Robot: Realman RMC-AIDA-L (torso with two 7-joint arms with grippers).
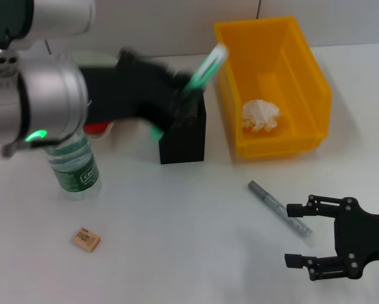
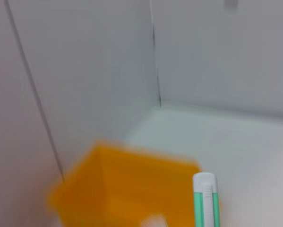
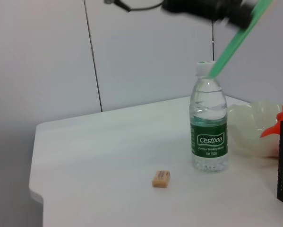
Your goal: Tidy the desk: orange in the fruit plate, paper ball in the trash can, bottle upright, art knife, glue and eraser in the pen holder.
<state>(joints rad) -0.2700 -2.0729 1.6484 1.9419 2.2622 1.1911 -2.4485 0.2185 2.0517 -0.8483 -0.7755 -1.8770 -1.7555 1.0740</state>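
Glue stick point(image 1: 205, 68), green-and-white, tilted over black pen holder point(image 1: 188, 132).

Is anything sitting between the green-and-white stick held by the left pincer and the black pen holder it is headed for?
Nothing visible does. The left pincer holds the green-and-white stick tilted directly over the pen holder, whose open top shows no obstruction. The yellow bin stands beside the holder, out of the path.

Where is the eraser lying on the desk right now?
In the head view the eraser lies on the robot's left side of the desk, near its front edge, just in front of the upright bottle.
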